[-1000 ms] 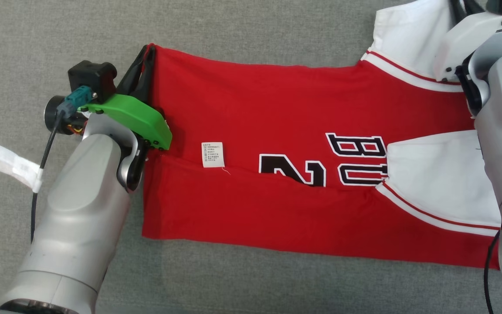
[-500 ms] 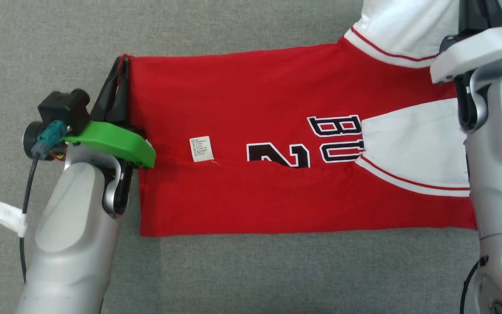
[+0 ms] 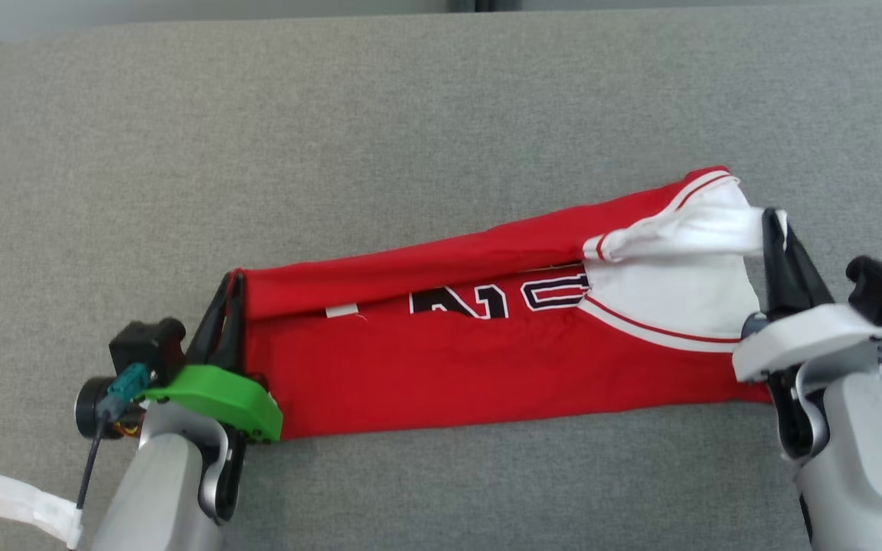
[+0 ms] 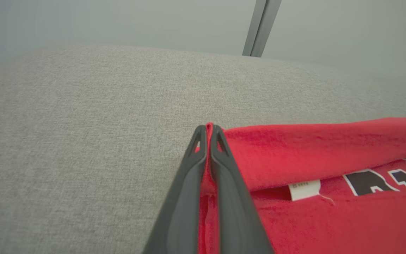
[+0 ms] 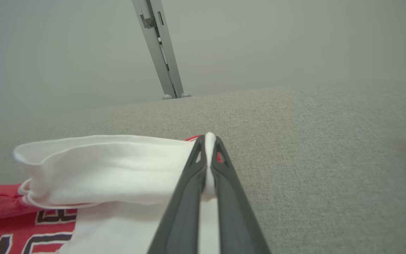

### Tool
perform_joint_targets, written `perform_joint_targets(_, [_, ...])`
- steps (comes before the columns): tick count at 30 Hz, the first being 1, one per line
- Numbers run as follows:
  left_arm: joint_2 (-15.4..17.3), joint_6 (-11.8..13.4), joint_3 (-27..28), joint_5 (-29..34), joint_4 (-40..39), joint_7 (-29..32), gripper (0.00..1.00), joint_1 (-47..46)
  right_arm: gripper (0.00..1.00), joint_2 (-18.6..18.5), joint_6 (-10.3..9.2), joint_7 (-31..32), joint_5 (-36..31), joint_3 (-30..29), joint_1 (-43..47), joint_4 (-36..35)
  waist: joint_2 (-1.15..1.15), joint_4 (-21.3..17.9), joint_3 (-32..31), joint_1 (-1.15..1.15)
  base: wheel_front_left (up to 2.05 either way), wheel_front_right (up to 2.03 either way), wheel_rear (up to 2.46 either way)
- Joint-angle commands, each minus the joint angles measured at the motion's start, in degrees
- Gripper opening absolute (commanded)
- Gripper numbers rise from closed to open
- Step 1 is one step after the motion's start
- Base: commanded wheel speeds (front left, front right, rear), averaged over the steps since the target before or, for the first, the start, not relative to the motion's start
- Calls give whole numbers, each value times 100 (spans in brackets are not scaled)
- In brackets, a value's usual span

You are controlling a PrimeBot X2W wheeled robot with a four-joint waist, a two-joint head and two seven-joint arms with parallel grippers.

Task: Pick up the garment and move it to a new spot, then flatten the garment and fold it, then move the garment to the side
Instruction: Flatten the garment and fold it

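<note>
The left gripper (image 3: 231, 289), pinching the red hem corner, and the right gripper (image 3: 773, 222), pinching a white sleeve edge, hold the basketball jersey's (image 3: 449, 367) far side lifted off the grey cushion (image 3: 334, 153) mid-fold; next, likely, both must release it.

Black lettering (image 3: 487, 301) on the garment (image 3: 487, 375) is half hidden under a fold; the label (image 4: 304, 189) print is too small to read.

One garment (image 3: 449, 375), one care label (image 3: 341, 310), two pincers: left pincer (image 3: 233, 277), right pincer (image 3: 772, 216)
</note>
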Motion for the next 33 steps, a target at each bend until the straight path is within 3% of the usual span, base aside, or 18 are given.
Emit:
perform_joint_targets(1, [-2,8,66,58,27,-15,0,210,0,14,-12,-22,87,28,245,1,0,-152,-329,0,0,0,0])
perform_joint_targets(6, [-112,8,-16,200,123,-15,4,731,0,50,-11,-23,280,167,810,260,0,-199,-515,0,0,0,0])
perform_joint_targets(7, [-124,8,8,211,159,-15,82,828,0,49,-12,-2,290,204,890,364,0,-200,-531,0,0,0,0])
perform_joint_targets(8, [-133,11,69,240,154,-15,100,894,0,48,-12,18,295,215,935,436,0,-198,-543,0,0,0,0])
perform_joint_targets(9, [-162,36,152,279,106,-15,100,980,43,40,-12,13,308,216,958,510,0,-192,-556,0,0,0,0])
perform_joint_targets(10, [-193,55,209,305,71,-15,100,1061,100,33,-12,19,315,197,975,565,0,-184,-570,0,0,0,0])
perform_joint_targets(20, [-393,159,720,557,-761,-15,100,1788,100,-178,-11,14,217,214,656,468,0,7,-744,0,0,0,0])
perform_joint_targets(26, [-411,129,522,450,-861,-15,100,1753,100,-327,-11,598,11,221,232,1112,0,214,-719,0,0,0,0])
perform_joint_targets(32, [-411,202,324,333,-847,-15,100,1589,100,-185,-10,1035,-120,246,134,2099,0,358,-697,0,0,0,0])
perform_joint_targets(33, [-411,214,309,313,-842,-15,100,1589,71,-150,-9,1060,-78,276,170,2215,0,363,-700,0,0,0,0])
